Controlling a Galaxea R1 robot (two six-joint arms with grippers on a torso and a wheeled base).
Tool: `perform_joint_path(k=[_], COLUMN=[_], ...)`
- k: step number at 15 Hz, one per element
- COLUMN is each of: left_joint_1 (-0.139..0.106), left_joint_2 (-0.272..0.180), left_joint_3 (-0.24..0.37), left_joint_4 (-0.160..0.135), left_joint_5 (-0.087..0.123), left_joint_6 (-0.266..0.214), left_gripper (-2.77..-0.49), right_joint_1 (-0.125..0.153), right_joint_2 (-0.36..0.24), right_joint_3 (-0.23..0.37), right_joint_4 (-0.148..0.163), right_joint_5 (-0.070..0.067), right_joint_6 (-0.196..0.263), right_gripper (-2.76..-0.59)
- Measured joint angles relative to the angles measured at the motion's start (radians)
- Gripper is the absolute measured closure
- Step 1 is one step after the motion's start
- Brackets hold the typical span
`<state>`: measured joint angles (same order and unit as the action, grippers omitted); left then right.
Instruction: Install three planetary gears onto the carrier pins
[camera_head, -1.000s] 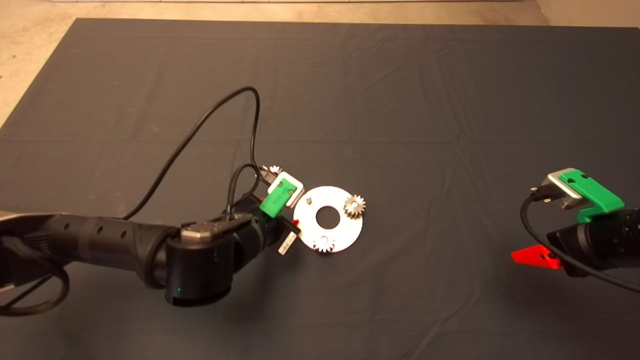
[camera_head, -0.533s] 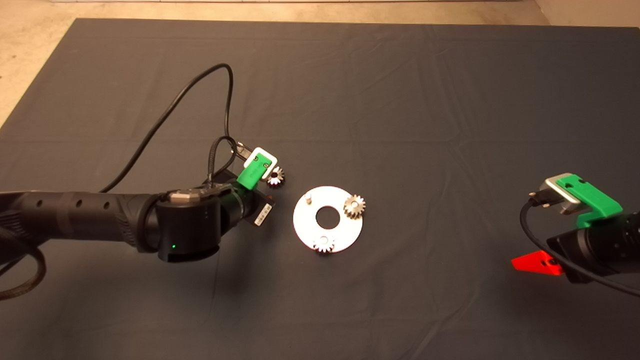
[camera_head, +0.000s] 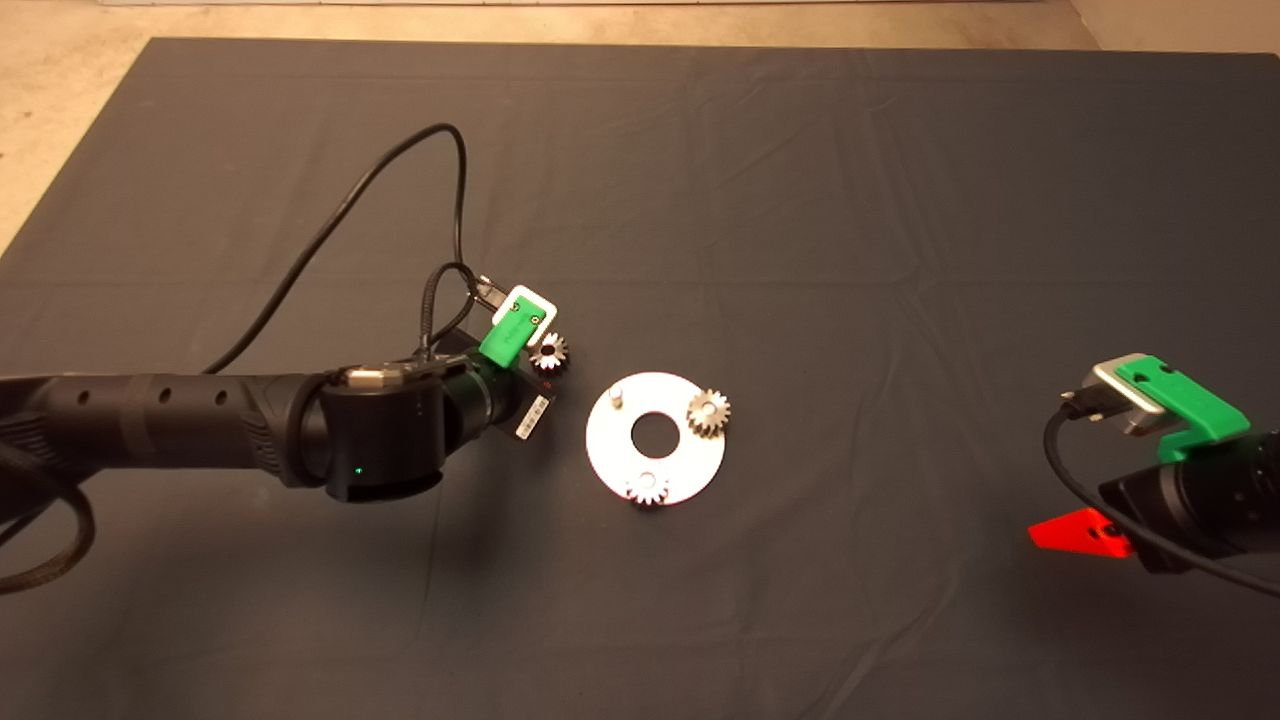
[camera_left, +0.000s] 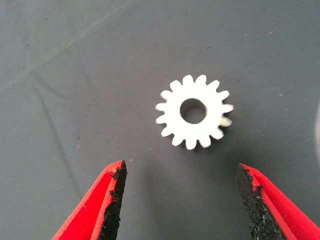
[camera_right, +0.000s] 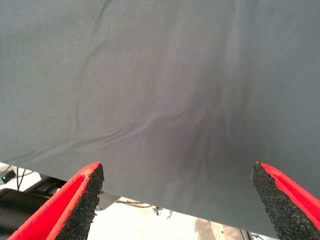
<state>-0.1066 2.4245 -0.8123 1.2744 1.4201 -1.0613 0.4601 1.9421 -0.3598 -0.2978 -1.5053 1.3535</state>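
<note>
Head view shows the white disc (camera_head: 655, 438) lying flat near the middle of the dark mat (camera_head: 800, 200), with two planetary gears already seated on it — one at its right edge (camera_head: 708, 411), one at its lower edge (camera_head: 647, 487). One bare carrier pin (camera_head: 617, 396) stands upright at the disc's upper left, so one gear is left to install. That third gear (camera_head: 548, 352) lies flat on the mat just beside the disc, up and to the left of the empty pin, not touching the disc.

The left gripper (camera_head: 535, 375) hangs over this loose gear, its arm reaching in from the left edge. From the left wrist camera the reason for the pose is plain: the gear (camera_left: 194, 112) sits flat with its centre hole facing up, and the two red fingers (camera_left: 102, 205) are spread wide, well apart from its teeth and holding nothing — a stance that looks set for a descent to straddle it. The gear lies ahead of the pads rather than between them, so the gripper probably needs to advance a little before closing.

The right gripper (camera_head: 1080, 530) waits at the lower right edge, clear of the work; its wrist camera shows its fingers (camera_right: 82, 200) wide apart and empty over bare mat.
</note>
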Motion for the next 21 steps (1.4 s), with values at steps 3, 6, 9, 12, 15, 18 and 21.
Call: perform_joint_path(k=[3,6,9,12,15,18,21], left_joint_1=[0.0,0.0,0.0,0.0,0.0,-0.002,-0.003], left_joint_2=[0.0,0.001,0.002,0.002,0.004,0.005,0.005], left_joint_3=[-0.04,-0.064,-0.07,-0.07,-0.084,-0.096,-0.096], left_joint_4=[-0.001,0.0,0.0,0.0,-0.001,-0.002,-0.003], left_joint_5=[-0.078,-0.099,-0.121,-0.123,-0.17,-0.171,-0.177], left_joint_6=[-0.023,-0.03,-0.031,-0.042,-0.059,-0.06,-0.06], left_gripper=[-1.5,-1.5,-1.5,-1.5,-1.5,-1.5,-1.5], right_joint_1=[0.0,0.0,0.0,0.0,0.0,0.0,0.0], right_joint_2=[0.0,0.0,0.0,0.0,0.0,0.0,0.0], right_joint_3=[0.0,0.0,0.0,0.0,0.0,0.0,0.0], right_joint_4=[0.011,0.014,0.018,0.018,0.022,0.03,0.035], right_joint_5=[0.0,0.002,0.007,0.01,0.02,0.02,0.02], right_joint_6=[-0.003,-0.003,-0.003,-0.003,-0.003,-0.003,-0.003], right_gripper=[-2.2,-2.2,-2.2,-2.2,-2.2,-2.2,-2.2])
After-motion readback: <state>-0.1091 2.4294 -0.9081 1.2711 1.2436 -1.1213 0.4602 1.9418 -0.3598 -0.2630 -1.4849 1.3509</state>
